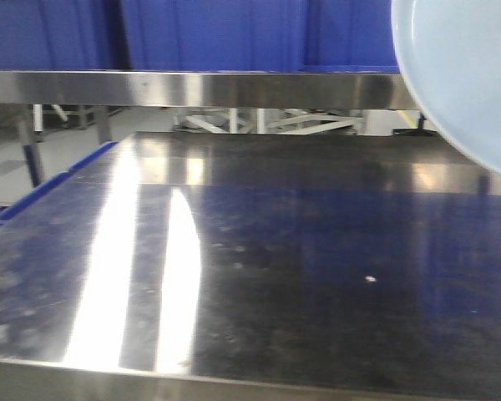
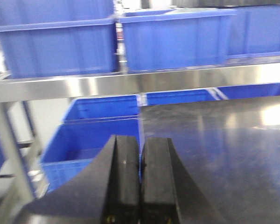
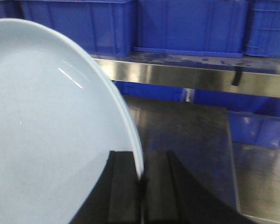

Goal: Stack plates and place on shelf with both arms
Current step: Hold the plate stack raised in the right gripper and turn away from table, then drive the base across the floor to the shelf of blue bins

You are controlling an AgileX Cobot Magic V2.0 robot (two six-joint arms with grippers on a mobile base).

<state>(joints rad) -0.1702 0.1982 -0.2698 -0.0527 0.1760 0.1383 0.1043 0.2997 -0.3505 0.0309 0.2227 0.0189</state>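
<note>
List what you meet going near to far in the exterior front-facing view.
Plate at upper right → steel tabletop → shelf rail → blue crates on the shelf behind the rail.

Pale bluish-white plate, blue crates, silver shelf, dark tabletop.
</note>
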